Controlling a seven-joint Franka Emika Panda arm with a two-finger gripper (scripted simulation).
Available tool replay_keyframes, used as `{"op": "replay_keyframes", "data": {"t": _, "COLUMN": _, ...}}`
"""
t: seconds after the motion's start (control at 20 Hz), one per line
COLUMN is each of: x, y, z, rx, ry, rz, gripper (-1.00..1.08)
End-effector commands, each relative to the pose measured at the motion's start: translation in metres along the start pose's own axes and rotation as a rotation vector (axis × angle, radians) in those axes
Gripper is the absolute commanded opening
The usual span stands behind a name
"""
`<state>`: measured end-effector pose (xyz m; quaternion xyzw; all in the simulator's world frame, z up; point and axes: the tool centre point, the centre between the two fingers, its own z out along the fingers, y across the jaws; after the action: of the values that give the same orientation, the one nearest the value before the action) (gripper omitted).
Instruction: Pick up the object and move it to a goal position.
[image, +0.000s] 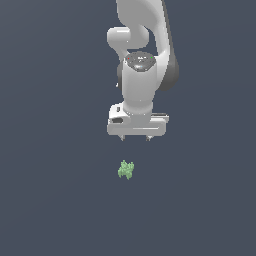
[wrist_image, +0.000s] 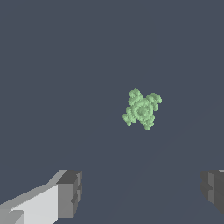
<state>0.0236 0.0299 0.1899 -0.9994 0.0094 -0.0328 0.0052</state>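
Wrist view showed the pincer (wrist_image: 142, 192) spread wide and holding nothing, with the object (wrist_image: 141, 109) lying on the surface ahead of the gap between its fingers, apart from both; the blob had no clear long axis

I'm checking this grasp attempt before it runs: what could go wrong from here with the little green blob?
1. The gripper is open and apart from the green blob. In the wrist view the blob is not centred between the fingers, so a straight descent may miss or nudge it.
2. The blob is tiny and knobbly, so the pads may catch only a protrusion and let it slip or twist out.
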Motion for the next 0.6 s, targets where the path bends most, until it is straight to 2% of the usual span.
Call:
{"op": "replay_keyframes", "data": {"t": 0.0, "x": 0.003, "y": 0.001, "z": 0.004, "rx": 0.0, "ry": -0.003, "rz": 0.022, "gripper": 1.0}}
{"op": "replay_keyframes", "data": {"t": 0.55, "x": 0.031, "y": 0.018, "z": 0.045, "rx": -0.006, "ry": -0.032, "rz": 0.244, "gripper": 1.0}}
